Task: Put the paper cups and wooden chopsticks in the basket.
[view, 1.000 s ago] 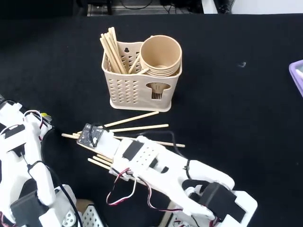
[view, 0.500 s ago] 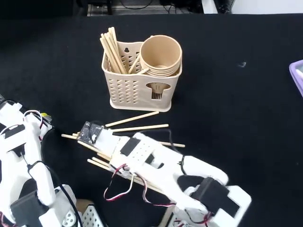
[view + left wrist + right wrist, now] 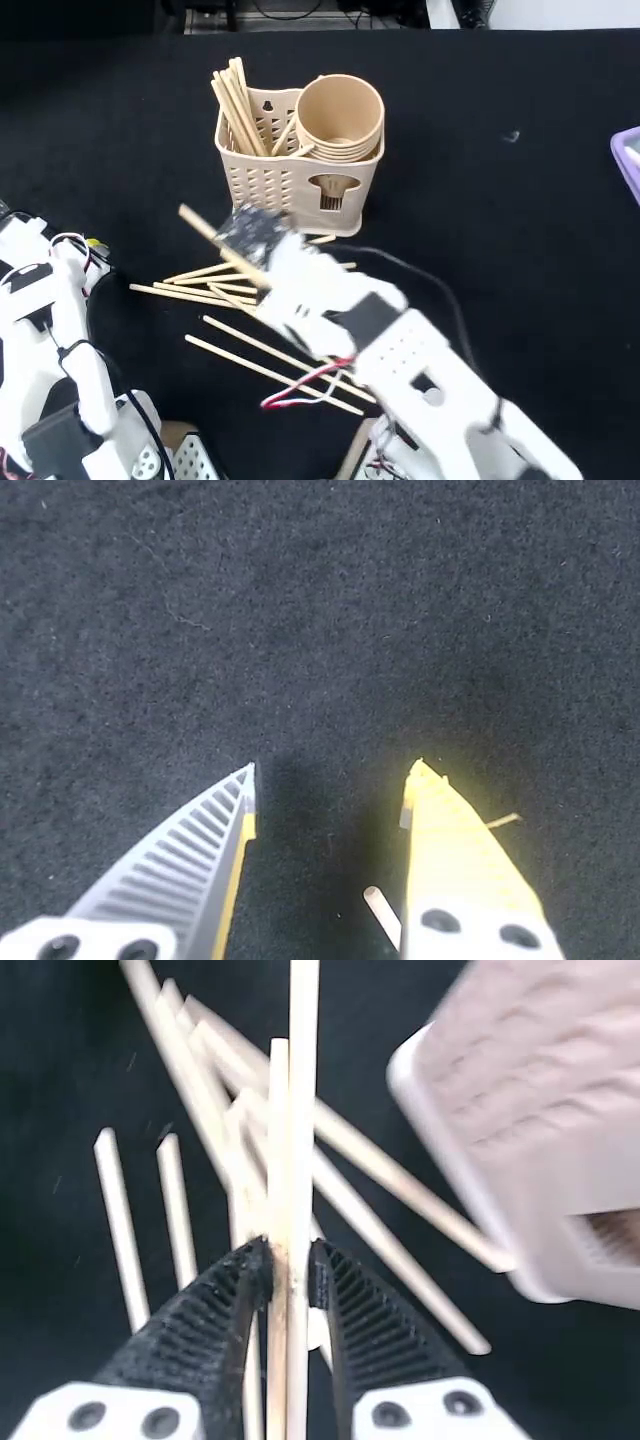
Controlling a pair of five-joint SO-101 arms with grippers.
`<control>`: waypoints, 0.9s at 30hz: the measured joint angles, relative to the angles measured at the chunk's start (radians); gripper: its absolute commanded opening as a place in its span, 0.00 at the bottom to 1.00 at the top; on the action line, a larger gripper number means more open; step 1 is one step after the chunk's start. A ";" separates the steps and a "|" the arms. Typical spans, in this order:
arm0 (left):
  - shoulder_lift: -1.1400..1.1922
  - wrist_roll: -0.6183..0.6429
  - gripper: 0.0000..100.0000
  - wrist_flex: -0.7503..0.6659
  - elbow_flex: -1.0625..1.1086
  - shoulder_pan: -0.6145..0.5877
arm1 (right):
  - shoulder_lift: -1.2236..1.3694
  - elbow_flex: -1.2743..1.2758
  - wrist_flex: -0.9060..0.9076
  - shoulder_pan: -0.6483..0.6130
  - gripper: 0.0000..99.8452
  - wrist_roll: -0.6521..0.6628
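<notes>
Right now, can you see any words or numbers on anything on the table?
None. The basket, cups and chopsticks carry no words, numbers or signs that can be read. The basket has only holes and a cut-out shape.

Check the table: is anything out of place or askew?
Yes: loose chopsticks lie fanned at odd angles on the black cloth in front of the basket, not in it; the right gripper clamps a chopstick.
</notes>
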 measured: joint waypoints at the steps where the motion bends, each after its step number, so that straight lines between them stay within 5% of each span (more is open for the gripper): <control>1: 0.000 0.000 0.24 0.000 0.000 0.000 | -0.043 -0.011 0.000 0.018 0.01 0.000; 11: 0.000 0.000 0.24 -0.002 0.006 0.000 | -0.160 -0.397 -0.072 0.060 0.01 0.000; 27: 0.000 0.000 0.24 -0.058 0.057 0.000 | 0.388 -0.661 -0.813 0.166 0.01 -0.186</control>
